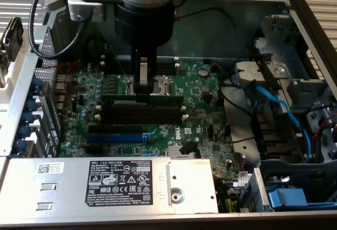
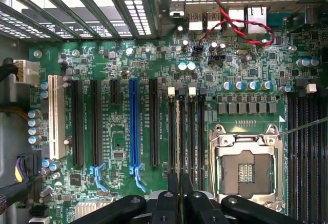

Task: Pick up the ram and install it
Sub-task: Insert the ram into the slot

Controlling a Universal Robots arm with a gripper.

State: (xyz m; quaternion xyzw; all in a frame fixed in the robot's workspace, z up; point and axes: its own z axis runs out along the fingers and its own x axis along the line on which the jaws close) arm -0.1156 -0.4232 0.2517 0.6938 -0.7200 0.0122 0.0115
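The ram is seen as a long, thin, flat stick, dark green, stood up on its edge. It is held near its middle by the gripper, whose fingers are pinched narrow on it. Its long side is laid level and runs from the exterior view's left to its right, in line with the black slots. It is kept right at those slots, over the green board, beside the silver socket.
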